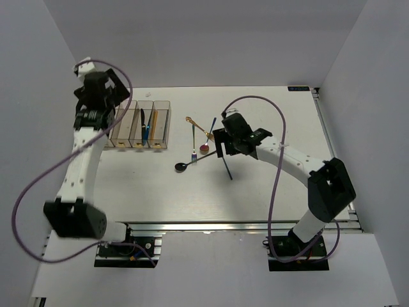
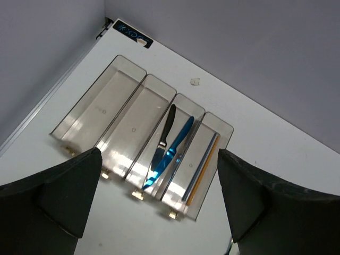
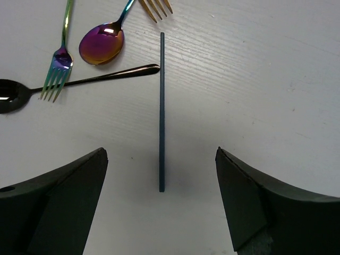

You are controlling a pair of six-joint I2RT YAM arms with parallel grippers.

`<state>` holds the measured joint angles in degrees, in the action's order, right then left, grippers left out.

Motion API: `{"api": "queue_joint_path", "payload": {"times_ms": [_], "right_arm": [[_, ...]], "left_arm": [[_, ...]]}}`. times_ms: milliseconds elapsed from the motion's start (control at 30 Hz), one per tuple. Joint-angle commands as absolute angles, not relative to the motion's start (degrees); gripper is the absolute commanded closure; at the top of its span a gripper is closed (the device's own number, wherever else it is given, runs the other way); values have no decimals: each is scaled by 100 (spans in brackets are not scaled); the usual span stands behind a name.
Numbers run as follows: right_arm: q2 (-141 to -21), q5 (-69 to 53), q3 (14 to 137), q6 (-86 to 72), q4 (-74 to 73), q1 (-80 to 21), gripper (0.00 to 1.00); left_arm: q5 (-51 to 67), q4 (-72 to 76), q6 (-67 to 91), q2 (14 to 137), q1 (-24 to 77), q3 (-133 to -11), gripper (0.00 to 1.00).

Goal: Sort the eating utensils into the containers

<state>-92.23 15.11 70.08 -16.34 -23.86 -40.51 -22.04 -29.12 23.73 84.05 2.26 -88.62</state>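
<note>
**Progress.** The containers (image 2: 85,114) stand as a row of four at the far left of the table. The two left bins show nothing inside. The third holds a black knife (image 2: 168,126) and a blue knife (image 2: 171,151), lying side by side. The rightmost holds a pair of chopsticks (image 2: 202,166), one orange and one grey. The left gripper (image 2: 159,154) hangs over this row with its fingers wide apart and nothing between them.

**Outstanding.** Five pieces lie loose at mid-table, well apart from the bins:
- a black spoon (image 3: 79,82)
- a rainbow-tinted fork (image 3: 57,66)
- a purple-gold spoon (image 3: 101,47)
- a gold fork (image 3: 155,6)
- a dark blue chopstick (image 3: 161,111)

By this count, the job is judged somewhat under half done.

**Right side.** The right gripper (image 3: 161,151) is poised above the blue chopstick, spread apart and straddling its near end. The chopstick lies flat on the table and is not gripped.

**Obstructions.**
- The rainbow fork's tines lie across the black spoon's handle.
- That handle's tip ends just beside the chopstick.
- The gold fork's tines sit near the chopstick's far end.
- The chopstick's near half has bare table on both sides.
- A small white scrap (image 2: 195,82) lies beyond the bins, out of the way.
</note>
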Motion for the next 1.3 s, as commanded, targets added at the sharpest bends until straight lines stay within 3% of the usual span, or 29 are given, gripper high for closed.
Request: {"api": "queue_joint_path", "payload": {"times_ms": [0,100,133,167,233,533,833,867,900,1100,1267], "right_arm": [[-9649,1732,7435,-1592,-2618,-4061,14],[-10072,1680,7620,-1600,-2847,-4026,24],[-10133,1574,7559,-1600,-2839,-4017,28],[-10203,1469,7498,-1600,-2804,-3990,39],[-10257,1240,7383,-1582,-2673,-3981,46],[-10643,1011,7189,-1407,-2558,-3964,51],[-11189,1037,7119,-1468,-2672,-3929,77],[-11162,1063,7102,-1529,-2698,-3903,91],[-11084,1090,7058,-1573,-2750,-3885,98],[-10425,1449,6970,-1951,-2953,-3727,100],[-9651,1111,7215,-2092,-2998,-3727,100]], "left_arm": [[-2023,-3324,2462,7035,237,-7739,2],[-1671,-2394,2330,5672,237,-5615,2],[-1557,-2278,2320,5399,237,-5303,2],[-1486,-2224,2329,5188,237,-5056,2],[-1398,-2215,2303,4800,237,-4556,2],[-1345,-2426,2338,4307,281,-4236,2],[-1309,-2435,2329,4342,299,-4236,2],[-1310,-2443,2329,4333,299,-4245,2],[-1336,-2452,2329,4333,308,-4245,2],[-1240,-2417,2347,4342,308,-4236,2],[-469,-2242,2443,4359,308,-4140,2]]}}
